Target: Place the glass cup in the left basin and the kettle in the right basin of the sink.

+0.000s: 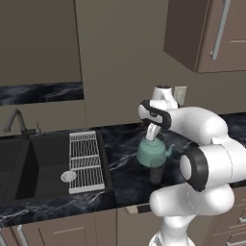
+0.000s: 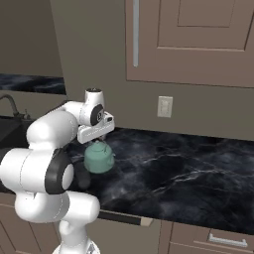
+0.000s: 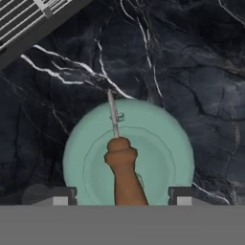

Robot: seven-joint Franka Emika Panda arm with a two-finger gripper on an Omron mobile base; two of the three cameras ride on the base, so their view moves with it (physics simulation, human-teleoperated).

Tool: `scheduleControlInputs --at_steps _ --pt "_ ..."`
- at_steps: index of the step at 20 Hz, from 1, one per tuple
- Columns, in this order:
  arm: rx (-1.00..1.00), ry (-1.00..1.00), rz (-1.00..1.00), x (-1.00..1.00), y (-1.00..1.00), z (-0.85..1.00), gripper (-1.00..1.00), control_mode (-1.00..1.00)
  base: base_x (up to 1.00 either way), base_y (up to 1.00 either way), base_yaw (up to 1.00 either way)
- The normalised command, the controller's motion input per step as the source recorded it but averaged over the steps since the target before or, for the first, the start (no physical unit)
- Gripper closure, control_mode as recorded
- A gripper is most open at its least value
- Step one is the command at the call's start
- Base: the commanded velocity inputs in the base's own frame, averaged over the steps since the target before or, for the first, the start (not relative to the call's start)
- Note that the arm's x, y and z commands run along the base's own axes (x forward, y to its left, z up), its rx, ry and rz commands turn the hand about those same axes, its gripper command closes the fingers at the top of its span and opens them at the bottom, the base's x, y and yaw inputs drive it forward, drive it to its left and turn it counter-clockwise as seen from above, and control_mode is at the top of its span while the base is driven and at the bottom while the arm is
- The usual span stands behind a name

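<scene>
Directly above the squat mint-green kettle (image 3: 128, 153), the gripper (image 3: 122, 195) stands spread astride its brown arched handle (image 3: 125, 174); closing should stay centred.

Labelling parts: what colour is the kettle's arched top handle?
Brown-orange, on the squat mint-green kettle's arched handle; clearest in the hand view.

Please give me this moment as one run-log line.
stage: reaching for kettle | gripper: above kettle, jaws either side of its handle, not clamped | kettle: upright on counter, right of rack | right basin: no kettle yet
</scene>
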Motion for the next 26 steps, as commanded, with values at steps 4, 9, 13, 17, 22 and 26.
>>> scheduleControlInputs --at_steps 4,9,13,17,22,26 --pt "0.0 0.0 0.0 0.0 0.02 0.01 1.0 -1.0 0.0 0.0 0.0" --pt "0.0 -0.04 0.0 -0.06 0.11 0.25 1.0 -1.0 0.0 0.0 0.0" --pt "0.0 -0.09 0.0 -0.15 0.19 0.5 1.0 -1.0 0.0 0.0 0.0" --pt "0.0 -0.09 0.0 -0.09 0.2 0.57 1.0 -1.0 0.0 0.0 0.0" --pt "0.0 -0.01 0.0 -0.01 0.2 0.23 1.0 -1.0 0.0 0.0 0.0" --pt "0.0 0.0 0.0 0.0 0.3 0.04 1.0 -1.0 0.0 0.0 0.0"
